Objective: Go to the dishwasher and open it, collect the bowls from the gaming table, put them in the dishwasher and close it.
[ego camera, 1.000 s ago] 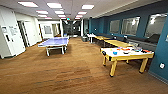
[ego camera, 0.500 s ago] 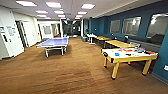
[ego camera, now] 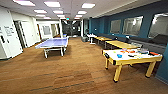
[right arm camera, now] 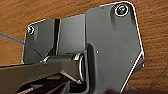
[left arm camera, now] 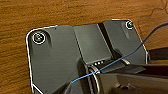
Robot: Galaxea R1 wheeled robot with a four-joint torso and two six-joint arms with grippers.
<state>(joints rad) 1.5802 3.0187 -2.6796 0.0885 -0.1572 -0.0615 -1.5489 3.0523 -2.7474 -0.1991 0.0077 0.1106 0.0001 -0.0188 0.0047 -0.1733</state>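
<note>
Driving toward the gaming table (ego camera: 132,57), which stands ahead to the right on the wood floor (ego camera: 75,75), calls for a square, slow approach alongside; whether either gripper's fingers are open, I cannot tell.

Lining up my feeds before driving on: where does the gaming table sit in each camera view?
Head view: the gaming table stands at the right, yellow legs on the wood floor.
Left wrist view: not in it.
Right wrist view: not in it.
Shared landmark: the wood floor.
</note>
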